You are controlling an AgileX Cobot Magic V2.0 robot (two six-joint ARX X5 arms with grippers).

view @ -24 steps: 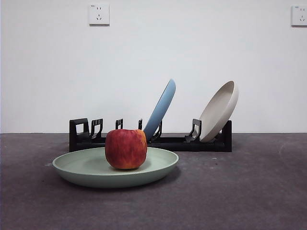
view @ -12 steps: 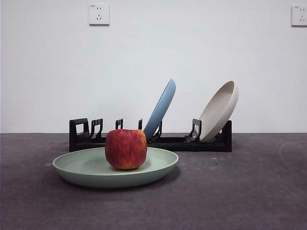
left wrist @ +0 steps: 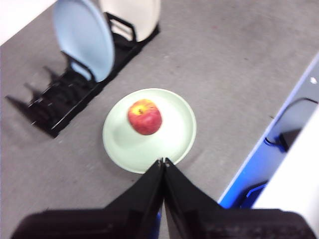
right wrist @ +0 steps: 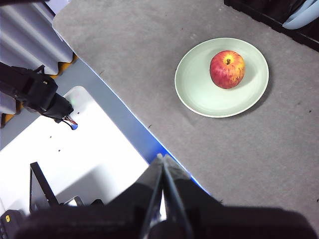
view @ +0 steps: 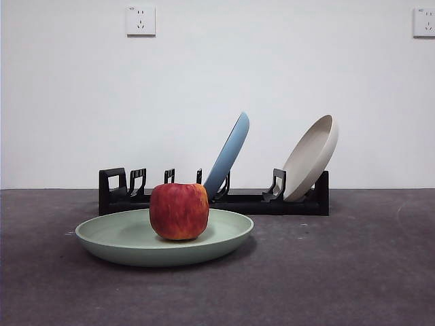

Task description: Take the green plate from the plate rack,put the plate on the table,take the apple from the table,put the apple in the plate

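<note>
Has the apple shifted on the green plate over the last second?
No. In the front view the apple sits in the same spot on the green plate, in front of the plate rack.

The apple (view: 179,211) sits upright in the green plate (view: 122,239), which lies flat on the table (view: 353,272). Behind, the plate rack (view: 285,202) holds a light blue plate (view: 228,153) and a cream-white plate (view: 310,157), both tilted.

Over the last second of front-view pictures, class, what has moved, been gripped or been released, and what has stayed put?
Nothing visibly changed. The apple sits in the green plate on the table as before, in front of the plate rack, which holds the light blue plate and the cream-white plate as before. No arm appears in the front view.
</note>
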